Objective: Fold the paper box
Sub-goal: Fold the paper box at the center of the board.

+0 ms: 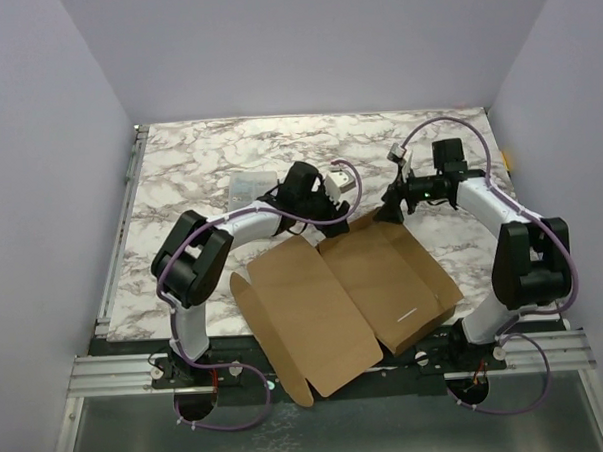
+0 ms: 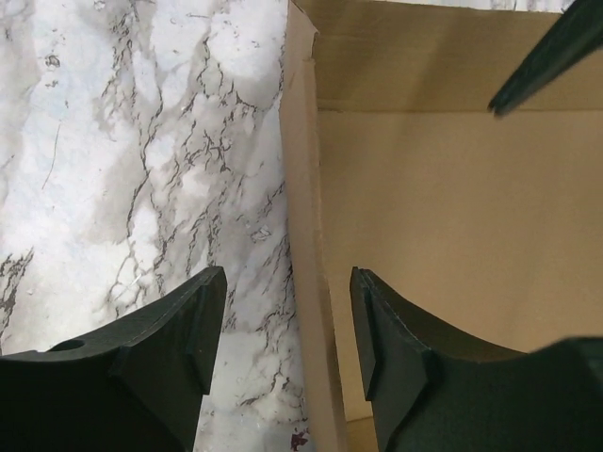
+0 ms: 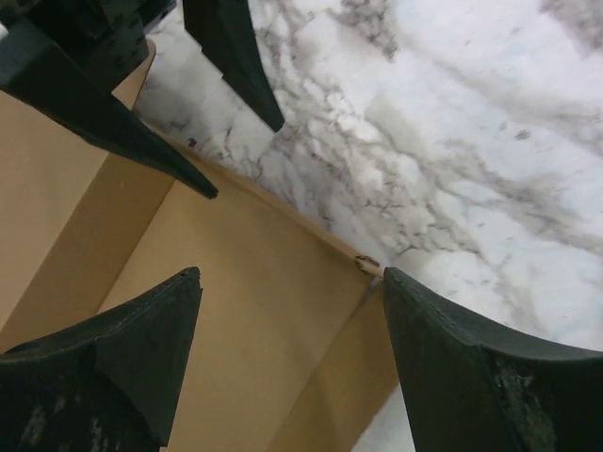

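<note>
The paper box (image 1: 325, 305) is a brown cardboard sheet, flat on the left and raised into a shallow tray on the right. My left gripper (image 1: 343, 214) hangs over the tray's far left corner. In the left wrist view it (image 2: 287, 275) is open and straddles an upright side wall (image 2: 303, 235) without touching it. My right gripper (image 1: 391, 210) is at the tray's far edge. Its own view shows it (image 3: 290, 275) open above a corner of the box (image 3: 236, 311), with nothing between its fingers. The left gripper's fingers (image 3: 231, 56) show at the top left of the right wrist view.
A small clear plastic case (image 1: 252, 186) lies on the marble table (image 1: 199, 160) behind the left arm. The near flaps of the sheet overhang the table's front rail (image 1: 118, 372). White walls close in three sides.
</note>
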Tool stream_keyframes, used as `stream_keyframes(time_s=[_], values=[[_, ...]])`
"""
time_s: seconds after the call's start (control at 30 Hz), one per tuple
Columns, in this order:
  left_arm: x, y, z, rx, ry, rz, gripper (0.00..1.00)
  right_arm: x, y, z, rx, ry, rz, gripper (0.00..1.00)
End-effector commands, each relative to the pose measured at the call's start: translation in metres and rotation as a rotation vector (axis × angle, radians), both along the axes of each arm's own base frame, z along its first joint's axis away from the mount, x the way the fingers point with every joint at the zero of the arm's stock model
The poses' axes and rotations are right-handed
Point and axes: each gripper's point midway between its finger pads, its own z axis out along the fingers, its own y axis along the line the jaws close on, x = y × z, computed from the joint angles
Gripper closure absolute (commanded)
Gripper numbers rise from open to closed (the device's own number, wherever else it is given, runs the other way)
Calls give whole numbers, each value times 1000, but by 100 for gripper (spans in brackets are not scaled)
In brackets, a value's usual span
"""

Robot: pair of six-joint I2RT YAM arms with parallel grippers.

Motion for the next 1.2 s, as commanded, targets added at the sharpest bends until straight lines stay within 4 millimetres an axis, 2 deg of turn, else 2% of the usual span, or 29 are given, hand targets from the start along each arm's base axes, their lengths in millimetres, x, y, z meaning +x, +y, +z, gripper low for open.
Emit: stream_keyframes(time_s=[0.0, 0.2, 0.4, 0.73, 1.0, 1.17], values=[[2, -8, 7, -17, 4, -19, 40, -26, 14, -22, 101, 190, 77, 19], [-3, -7, -2, -2, 35, -26, 40, -10, 2, -42, 67, 235, -24, 21], [-6, -9, -14, 16, 57, -28, 41, -2, 1, -56, 65, 256, -43, 21], [-10, -14, -21, 19, 74, -46, 48, -3, 11, -59, 129, 264, 9, 22], [-12, -19, -20, -1, 86, -82, 56, 7, 12, -64, 137, 272, 13, 23], [-16, -24, -20, -20, 107, -110, 64, 6, 15, -62, 159, 249, 44, 24]])
